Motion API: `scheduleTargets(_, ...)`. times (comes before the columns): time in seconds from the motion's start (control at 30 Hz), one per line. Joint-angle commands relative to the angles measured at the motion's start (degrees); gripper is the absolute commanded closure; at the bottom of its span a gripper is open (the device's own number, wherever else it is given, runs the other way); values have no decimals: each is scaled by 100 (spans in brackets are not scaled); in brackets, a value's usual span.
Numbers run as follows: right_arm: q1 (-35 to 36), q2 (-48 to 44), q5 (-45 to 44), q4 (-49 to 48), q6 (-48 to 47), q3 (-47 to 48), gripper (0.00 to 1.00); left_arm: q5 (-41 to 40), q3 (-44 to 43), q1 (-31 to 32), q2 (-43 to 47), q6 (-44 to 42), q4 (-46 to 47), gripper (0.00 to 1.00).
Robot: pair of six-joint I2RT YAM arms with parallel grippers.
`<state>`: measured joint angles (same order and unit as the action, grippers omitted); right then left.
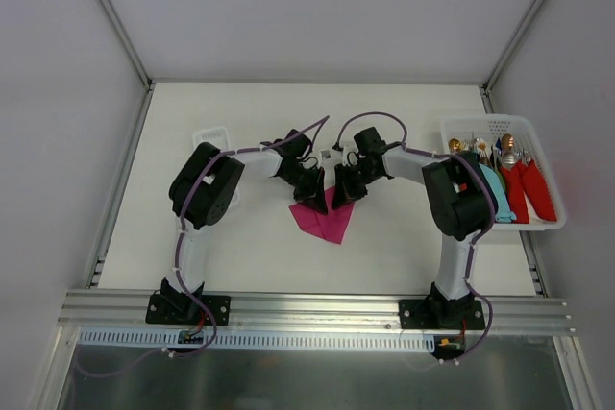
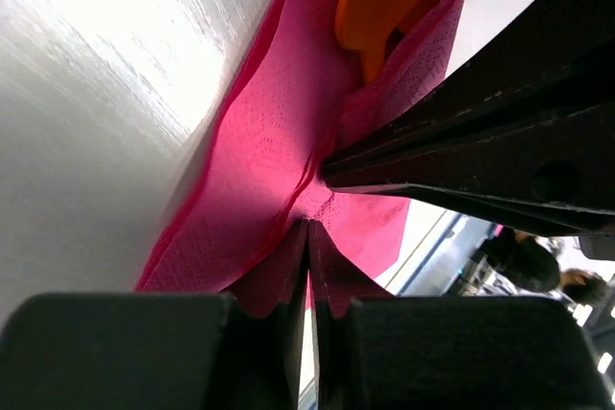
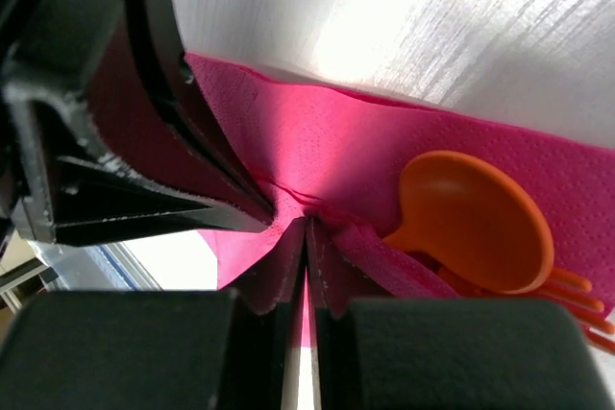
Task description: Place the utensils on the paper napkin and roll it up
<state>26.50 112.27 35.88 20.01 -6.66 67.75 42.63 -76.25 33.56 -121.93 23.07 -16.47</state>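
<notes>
There is one thin magenta-pink paper napkin, one small round-bowled orange plastic spoon and one thin orange plastic fork. There are two black claws, the left claw and the right claw. At the right of the frame, one white plastic basket holds two red-wrapped metal utensil bundles and one teal-wrapped metal utensil bundle; one small white tray sits upper left.

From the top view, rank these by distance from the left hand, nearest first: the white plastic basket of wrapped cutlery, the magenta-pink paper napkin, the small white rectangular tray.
1. The magenta-pink paper napkin: in the middle, pinched by the left hand.
2. The small white rectangular tray: back left.
3. The white plastic basket: far right side.
</notes>
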Motion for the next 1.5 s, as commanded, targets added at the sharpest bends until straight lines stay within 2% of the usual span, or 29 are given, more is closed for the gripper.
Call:
scheduleTargets(0.0,31,225,-529,302,-47,55,94,-1081,163,107,195,-356,-498,95)
scheduleTargets(0.13,31,278,-582,319,120,37,95,-1266,286,115,827,-172,-375,89)
scheduleTargets(0.3,-39,392,-573,311,594,-68,96,-1021,531,107,1505,364,2,86)
scheduleTargets(0.47,-145,454,-450,126,1060,-253,96,-853,1436,115,1821,1285,854,86)
scheduleTargets(0.73,-260,436,-204,-260,1728,-455,96,-1011,2333,282,1857,2464,2138,87)
scheduleTargets(1.07,-286,427,33,-753,2467,-684,93,-1872,2861,300,1874,3458,2499,90)
scheduleTargets(1.3,-365,129,139,-788,2283,-701,92,-2101,2774,90,1664,3345,1991,94)
scheduleTargets(1.47,-409,-161,261,-490,1416,-438,87,-2005,2115,-218,1462,2311,1044,95)
